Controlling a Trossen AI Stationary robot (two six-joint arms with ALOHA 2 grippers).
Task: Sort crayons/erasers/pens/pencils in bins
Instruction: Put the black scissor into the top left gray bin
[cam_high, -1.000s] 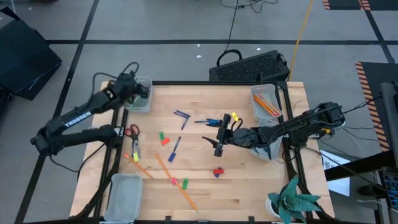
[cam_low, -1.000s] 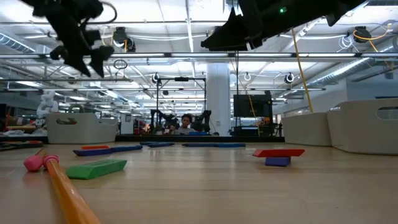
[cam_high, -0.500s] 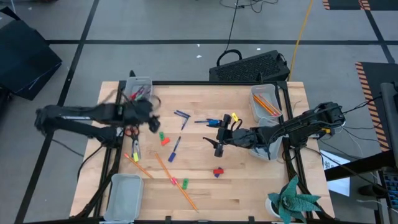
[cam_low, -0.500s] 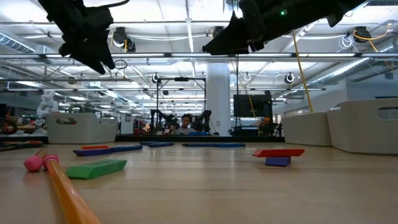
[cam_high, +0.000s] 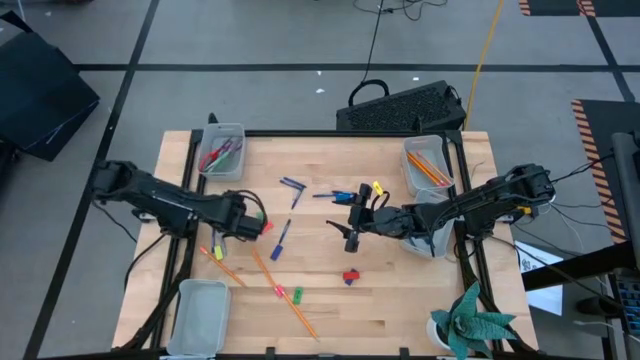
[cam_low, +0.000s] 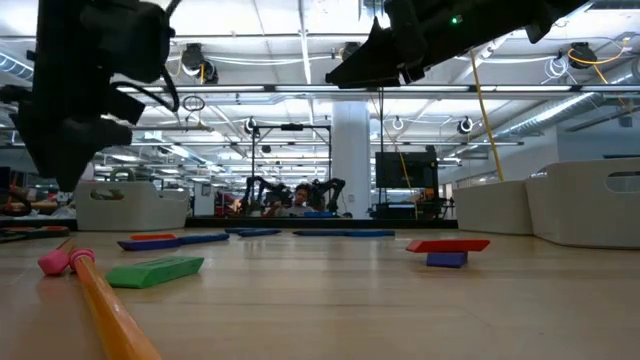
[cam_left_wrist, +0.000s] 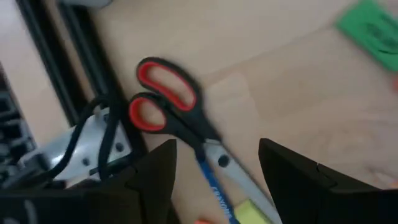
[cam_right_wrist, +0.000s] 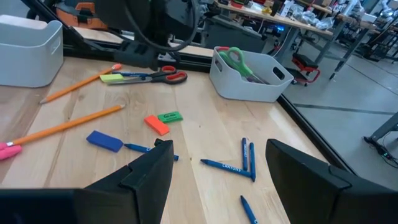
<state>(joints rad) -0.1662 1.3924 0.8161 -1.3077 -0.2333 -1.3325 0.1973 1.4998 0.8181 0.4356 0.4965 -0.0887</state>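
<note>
Faintly, "CRAYONS" on blue crayon, scissors lettering unreadable

Overhead tally, sorting table:
- bins: four, one partly hidden under arm
- pencils: two loose on wood, at least two more in far right bin
- crayons: at least four blue, loose near table's middle
- short stubby pieces: at least six loose, in green, red, blue, pink and yellow
- scissors: one pair, red-handled
- contents of far left bin: too small to count
</note>
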